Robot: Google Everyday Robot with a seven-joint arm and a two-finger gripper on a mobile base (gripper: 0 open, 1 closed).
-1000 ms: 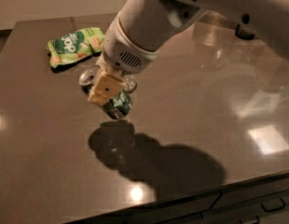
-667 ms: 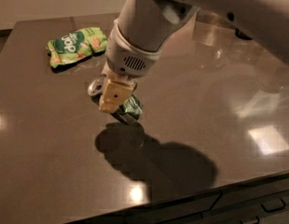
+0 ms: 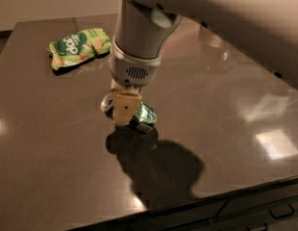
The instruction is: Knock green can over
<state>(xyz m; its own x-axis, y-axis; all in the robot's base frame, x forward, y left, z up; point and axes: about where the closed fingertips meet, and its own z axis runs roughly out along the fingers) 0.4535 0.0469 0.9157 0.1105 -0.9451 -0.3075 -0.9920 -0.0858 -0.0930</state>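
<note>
The green can was held in the gripper above the dark table, and it looked to me to be on its side, not upright: its green patterned body pointed to the right, and what I took for its silver end showed on the left. I could not see the whole of it, because the gripper hung directly over it, its tan tip down across the can's middle and, as far as I could judge, touching it. How far the gripper was spread, I could not tell from where I stood. The thick white arm came down from the upper right and threw a broad shadow onto the table on the near side of the can.

Well apart, at the far left, lay a flat green snack bag.

Judging by how the can was held, the knocking over seemed not yet done. What was left, I thought, was for the arm to lower the can to the table and let it go, so it could be seen resting on its side.
</note>
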